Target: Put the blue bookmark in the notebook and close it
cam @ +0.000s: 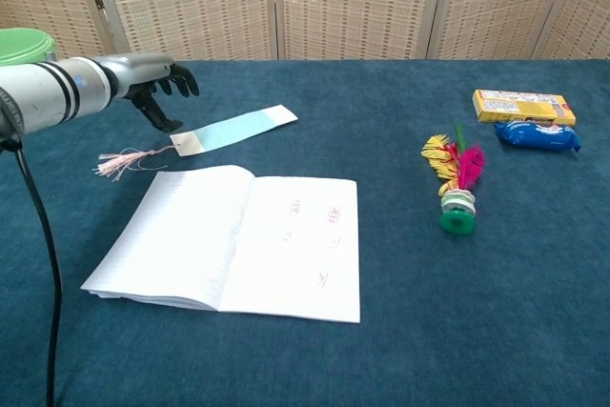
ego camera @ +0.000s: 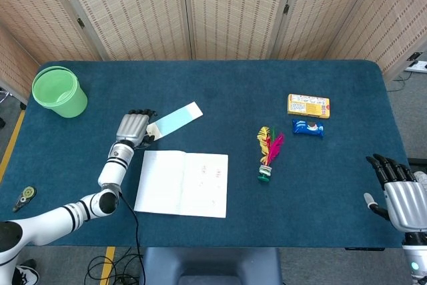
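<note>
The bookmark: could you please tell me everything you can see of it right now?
The bookmark is a flat, narrow strip, seemingly card, light blue along most of its length with white ends. A pink tassel trails from its near-left end onto the table. It lies flat and diagonal on the blue cloth, just beyond the open notebook, apart from it. The left hand hovers at its tasselled end, fingers reaching down close to it; whether they touch is unclear.

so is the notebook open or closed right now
Open: the notebook lies flat with both pages showing, the blue bookmark outside it.
</note>
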{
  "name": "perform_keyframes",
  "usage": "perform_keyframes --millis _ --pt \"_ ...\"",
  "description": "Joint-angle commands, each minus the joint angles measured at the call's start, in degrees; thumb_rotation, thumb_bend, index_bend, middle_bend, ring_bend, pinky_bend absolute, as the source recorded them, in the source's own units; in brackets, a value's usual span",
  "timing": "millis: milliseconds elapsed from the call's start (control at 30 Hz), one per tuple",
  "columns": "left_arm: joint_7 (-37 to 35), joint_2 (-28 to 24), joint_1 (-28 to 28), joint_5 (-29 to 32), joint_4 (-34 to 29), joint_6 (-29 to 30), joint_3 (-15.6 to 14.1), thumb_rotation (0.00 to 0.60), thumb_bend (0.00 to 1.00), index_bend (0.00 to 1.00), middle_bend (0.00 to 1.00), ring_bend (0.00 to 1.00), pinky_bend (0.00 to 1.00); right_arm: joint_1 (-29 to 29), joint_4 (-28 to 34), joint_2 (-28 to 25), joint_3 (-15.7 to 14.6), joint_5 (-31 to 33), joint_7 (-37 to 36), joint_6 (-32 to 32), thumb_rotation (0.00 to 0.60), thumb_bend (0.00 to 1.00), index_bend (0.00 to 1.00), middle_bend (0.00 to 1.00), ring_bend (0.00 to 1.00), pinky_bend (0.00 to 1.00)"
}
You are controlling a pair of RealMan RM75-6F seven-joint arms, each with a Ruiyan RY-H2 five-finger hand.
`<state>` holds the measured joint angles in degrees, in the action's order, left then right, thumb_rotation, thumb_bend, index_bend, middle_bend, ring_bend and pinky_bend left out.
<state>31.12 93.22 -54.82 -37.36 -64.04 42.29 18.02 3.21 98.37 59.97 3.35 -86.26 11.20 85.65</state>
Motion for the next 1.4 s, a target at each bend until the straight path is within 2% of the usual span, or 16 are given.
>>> perform_keyframes --millis 33,133,300,367,433,533,700,1033,1400 --pt "0.97 1.28 -2.04 3.35 2.81 -2.4 -0.5 0.6 0.59 0.21 0.23 0.2 0.2 0.23 0.31 -0.08 0.12 0.34 0.51 -0.38 0.6 0.22 0.14 0.13 0.16 0.22" --pt "1.04 1.93 -3.1 5.25 4.38 -3.77 -0.87 0.6 0.67 0.21 0.23 0.2 0.2 0.45 0.64 -0.09 0.25 0.73 1.04 -0.79 0.6 0.22 0.14 0.13 0.17 0.22" --pt "0.28 3.07 -4.38 7.12 6.2 -5.23 -1.11 0.59 0.72 0.21 0.23 0.18 0.2 0.83 0.94 0.05 0.32 0.99 1.57 -1.38 0.6 0.22 0.14 0.13 0.17 0.22" --pt "-0.15 3.63 -5.13 7.84 7.12 -6.03 -1.09 0.542 0.72 0.21 0.23 0.17 0.19 0.99 1.0 0.07 0.31 1.08 1.75 -1.68 0.6 0.22 0.14 0.13 0.17 0.22" --pt "-0.15 4.3 -5.98 8.38 8.44 -6.68 -1.34 0.448 0.72 0.2 0.23 0.15 0.19 1.1 1.11 -0.02 0.37 1.23 1.93 -1.82 0.6 0.22 0.14 0.13 0.17 0.22" --pt "-0.26 5.31 -7.2 9.57 10.37 -7.72 -1.45 0.372 0.72 0.19 0.23 0.13 0.18 1.11 1.22 -0.14 0.4 1.46 2.03 -1.86 0.6 0.22 0.14 0.13 0.17 0.22" --pt "0.13 6.9 -9.19 12.61 13.74 -9.53 -1.72 0.305 0.72 0.19 0.22 0.12 0.18 0.93 1.32 -0.3 0.38 1.9 2.05 -1.75 0.6 0.22 0.14 0.13 0.17 0.22" --pt "1.47 11.23 -12.55 16.6 21.74 -12.03 -2.75 0.301 0.72 0.19 0.22 0.11 0.18 0.7 1.38 -0.61 0.44 2.47 1.98 -1.52 0.6 0.22 0.14 0.13 0.17 0.22" --pt "3.71 14.33 -13.73 19.83 29.74 -14.33 -3.03 0.298 0.72 0.19 0.22 0.11 0.18 0.45 1.65 -0.62 0.42 3.15 2.44 -1.39 0.6 0.22 0.14 0.13 0.17 0.22"
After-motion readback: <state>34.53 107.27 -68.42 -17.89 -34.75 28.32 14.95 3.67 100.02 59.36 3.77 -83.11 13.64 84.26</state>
